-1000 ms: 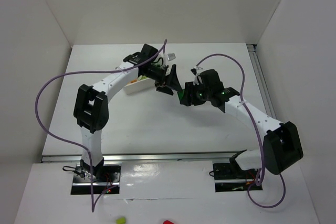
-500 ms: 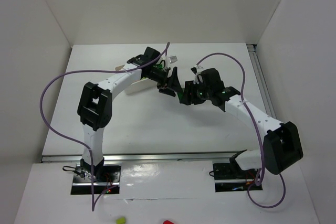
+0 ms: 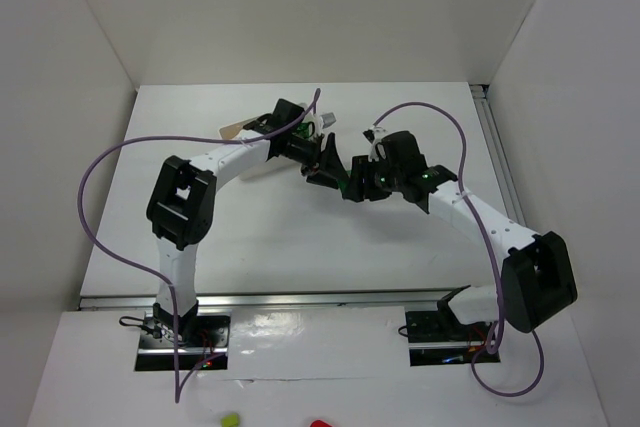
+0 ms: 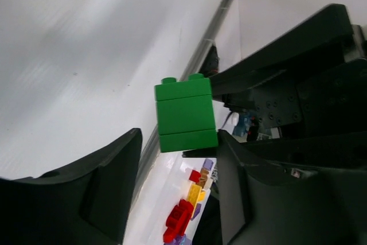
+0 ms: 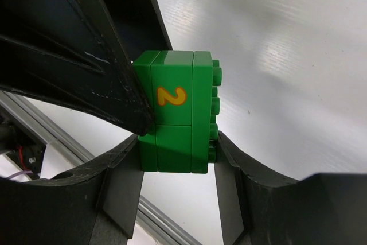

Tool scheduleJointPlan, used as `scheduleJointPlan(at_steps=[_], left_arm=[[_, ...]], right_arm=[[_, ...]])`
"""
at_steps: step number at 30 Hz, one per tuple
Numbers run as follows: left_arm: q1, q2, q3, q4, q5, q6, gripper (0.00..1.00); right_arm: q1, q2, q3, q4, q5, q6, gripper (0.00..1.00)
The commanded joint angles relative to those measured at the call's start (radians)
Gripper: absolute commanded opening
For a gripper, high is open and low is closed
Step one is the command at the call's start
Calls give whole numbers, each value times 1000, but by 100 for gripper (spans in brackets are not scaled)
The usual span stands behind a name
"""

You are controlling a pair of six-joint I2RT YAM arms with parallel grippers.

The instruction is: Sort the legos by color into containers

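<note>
My right gripper (image 5: 175,156) is shut on a dark green lego block (image 5: 172,124) made of joined bricks, with a yellow "2" on one face. It holds the block in the air above the middle of the table (image 3: 300,237). My left gripper (image 4: 178,139) reaches in from the left around the same green lego (image 4: 184,116). One of its fingers (image 4: 241,193) touches the block, while the other finger (image 4: 86,199) stands clearly apart from it. From above, the two grippers (image 3: 322,162) (image 3: 355,185) meet nose to nose. The containers are partly hidden under my left arm.
A metal rail (image 3: 300,299) runs along the table's near edge. Beyond it, loose red, yellow and purple bricks (image 4: 189,205) lie on the white front ledge. White walls close off the back and both sides.
My left gripper has come down a little beside the right gripper, and its jaws have narrowed around the green block. The left arm still covers part of the tray. The right arm has held still.
</note>
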Motion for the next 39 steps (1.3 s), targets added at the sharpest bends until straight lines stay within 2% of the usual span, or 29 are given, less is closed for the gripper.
scheduleJointPlan(at_steps=[1,4,5,7,9,12,13,14,16,17,18,20,22,23,26,27,30,32,35,39], left_arm=[[10,-32,-21,38,15,0,62],[10,-32,-21,48,37,0,49],[10,-32,-21,48,37,0,39],[10,-32,-12,48,63,0,27],[10,-32,-12,48,63,0,21],[10,-32,-12,48,72,0,16],[10,-32,-12,48,72,0,6],[10,-32,-12,48,72,9,0],[10,-32,-12,25,61,9,0],[19,-32,-1,25,61,18,0],[20,-32,-1,13,52,30,0],[49,-32,-1,-3,52,49,0],[87,-32,11,-47,104,115,0],[101,-32,25,-63,121,138,0],[134,-41,34,-89,195,225,0],[135,-42,46,-113,254,274,0],[135,-51,67,-127,311,317,0],[124,-63,86,-127,350,350,0],[115,-88,96,-127,371,370,0],[115,-98,105,-127,394,382,0]], right_arm=[[3,-27,49,49,-13,1,43],[13,-16,59,49,-3,1,43],[13,-16,68,49,-3,1,43],[23,5,78,49,9,1,43],[42,14,88,40,9,-10,39],[52,15,99,29,27,-10,39],[53,15,99,29,36,-10,39],[53,15,99,29,37,-10,39],[53,15,99,9,49,-10,47],[53,15,99,9,62,-10,66],[53,4,111,-5,63,-10,75],[37,-8,141,-40,52,-19,84],[-8,-42,141,-40,-18,-19,84],[-27,-57,141,-40,-110,-7,82],[-120,-93,98,18,-261,24,79],[-147,-93,85,49,-375,51,79],[-200,-76,41,193,-559,112,79],[-211,-39,30,283,-609,159,80],[-175,25,76,293,-651,150,85],[-156,61,76,327,-660,149,86]])
